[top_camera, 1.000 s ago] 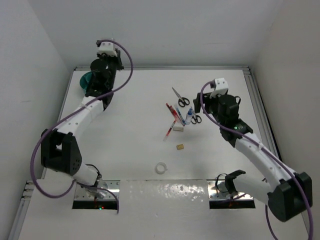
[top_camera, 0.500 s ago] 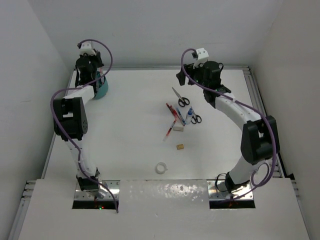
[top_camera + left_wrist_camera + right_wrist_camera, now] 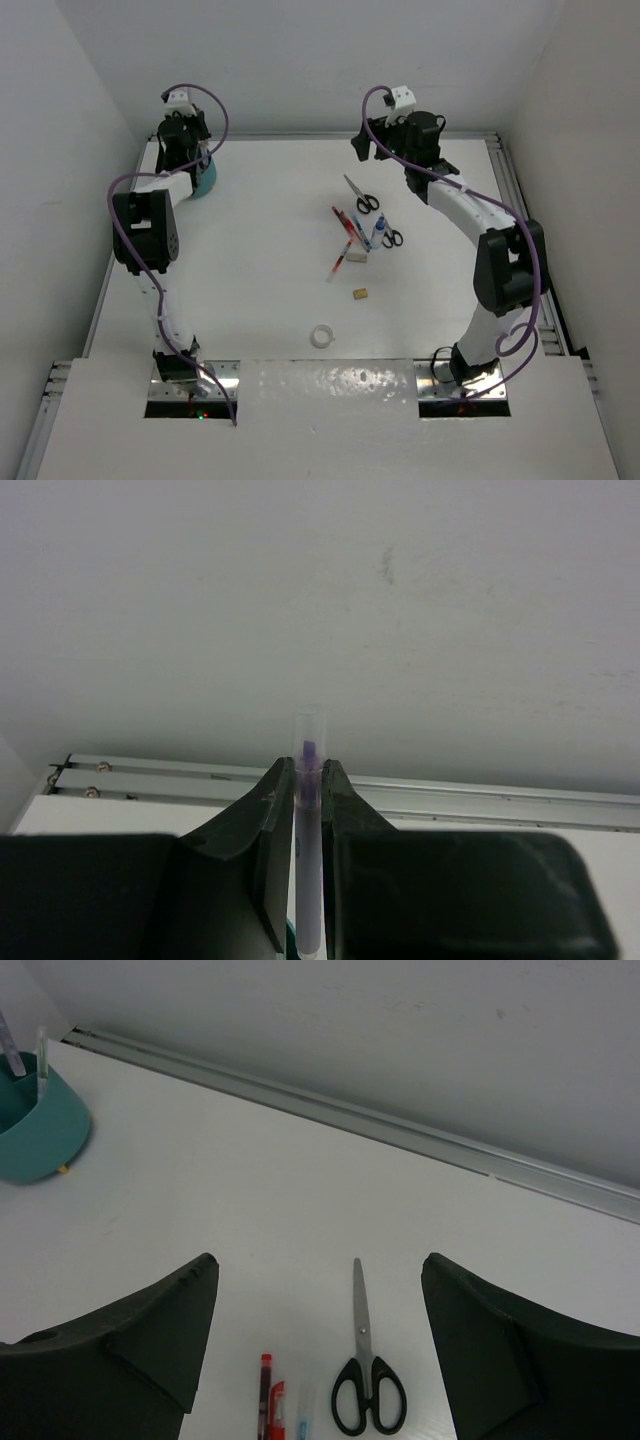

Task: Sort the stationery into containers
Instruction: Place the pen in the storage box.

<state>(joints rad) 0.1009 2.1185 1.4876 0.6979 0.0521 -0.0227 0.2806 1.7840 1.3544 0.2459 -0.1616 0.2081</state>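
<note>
Far-left corner, organiser cup (image 3: pixel 205 180): teal, with thin pens (image 3: pixel 42 1060) sticking up from it.
Left gripper (image 3: pixel 307 772): we note it pinched tight on a clear purple-cored pen (image 3: pixel 308 860), upright above the cup.
Right gripper (image 3: pixel 317 1260): fingers wide apart, holding nothing, high over the scissors (image 3: pixel 361 1345).
Table (image 3: pixel 250 290), centre: red pens (image 3: pixel 343 222), glue bottle (image 3: pixel 378 232) and second scissors (image 3: pixel 391 238) clustered; tape ring (image 3: pixel 321 336) apart, nearer us.

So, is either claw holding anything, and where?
The left claw is shut on a clear pen, pinched on its barrel just below the end. The right claw is open and holds nothing.
</note>
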